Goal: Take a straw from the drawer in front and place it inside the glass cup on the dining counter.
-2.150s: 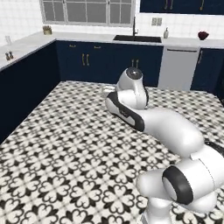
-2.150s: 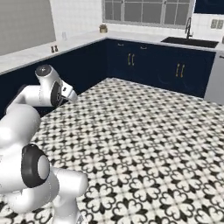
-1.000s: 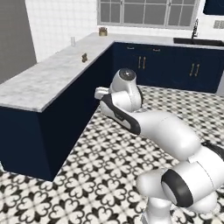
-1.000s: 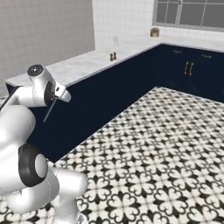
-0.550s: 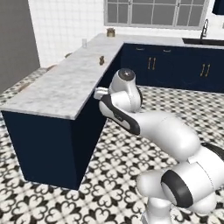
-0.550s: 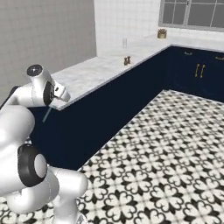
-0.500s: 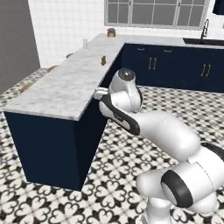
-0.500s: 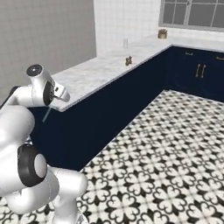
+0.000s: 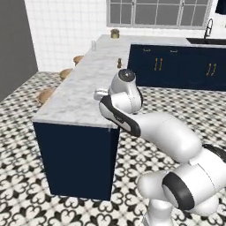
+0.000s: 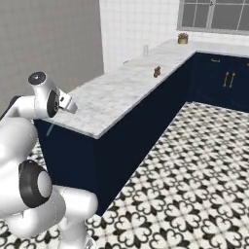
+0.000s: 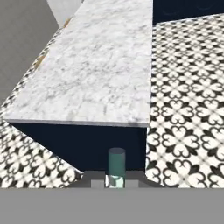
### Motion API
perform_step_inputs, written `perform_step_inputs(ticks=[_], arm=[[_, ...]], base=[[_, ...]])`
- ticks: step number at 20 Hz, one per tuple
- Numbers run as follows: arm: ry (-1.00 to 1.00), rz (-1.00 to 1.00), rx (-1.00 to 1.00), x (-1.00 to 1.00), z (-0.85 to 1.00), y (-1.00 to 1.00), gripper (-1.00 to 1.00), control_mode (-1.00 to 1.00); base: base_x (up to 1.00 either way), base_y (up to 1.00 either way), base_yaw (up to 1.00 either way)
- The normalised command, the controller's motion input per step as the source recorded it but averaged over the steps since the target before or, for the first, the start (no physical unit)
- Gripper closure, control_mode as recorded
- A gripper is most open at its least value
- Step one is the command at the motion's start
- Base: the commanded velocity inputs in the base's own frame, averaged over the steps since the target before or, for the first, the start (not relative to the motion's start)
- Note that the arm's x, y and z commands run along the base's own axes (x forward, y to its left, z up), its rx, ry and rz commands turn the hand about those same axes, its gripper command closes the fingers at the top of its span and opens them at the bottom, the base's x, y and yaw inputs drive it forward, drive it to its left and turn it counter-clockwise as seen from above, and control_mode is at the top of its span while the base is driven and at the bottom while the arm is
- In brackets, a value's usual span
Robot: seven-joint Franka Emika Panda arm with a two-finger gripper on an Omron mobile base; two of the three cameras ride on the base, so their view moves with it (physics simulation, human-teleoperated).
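My gripper [image 11: 116, 181] is shut on the straw [image 11: 116, 161], which shows in the hand view as a short teal-grey stub rising between the fingertips. In the right base view the straw [image 10: 49, 128] is a thin line hanging below the hand, in front of the counter's navy end. The dining counter [image 9: 84, 90] [image 10: 121, 92] [image 11: 105, 70] stretches away from the hand, whose wrist sits just short of its near end. The glass cup [image 9: 93, 45] [image 10: 145, 49] stands small and clear near the counter's far end. The drawer is out of view.
Small brown shakers [image 9: 118, 63] [image 10: 156, 72] stand by the counter's right edge, and a potted plant [image 9: 115, 33] [image 10: 183, 38] at the far corner. Wooden stools [image 9: 46, 94] line its left side. Navy cabinets [image 9: 185, 68] run along the back wall. Patterned floor lies open to the right.
The whole picture has shifted because the base has driven and turned. The dining counter's near end is now close in front. The arm keeps its pose, still holding the straw.
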Motion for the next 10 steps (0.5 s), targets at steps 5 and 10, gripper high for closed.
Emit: perform_step_inputs(ticks=[5,10], arm=[[0.0,0.0,0.0,0.0,0.0,0.0,1.0,1.0],[0.0,0.0,0.0,0.0,0.0,0.0,1.0,1.0]], base=[[0.0,1.0,-0.24],[0.0,1.0,-0.25]])
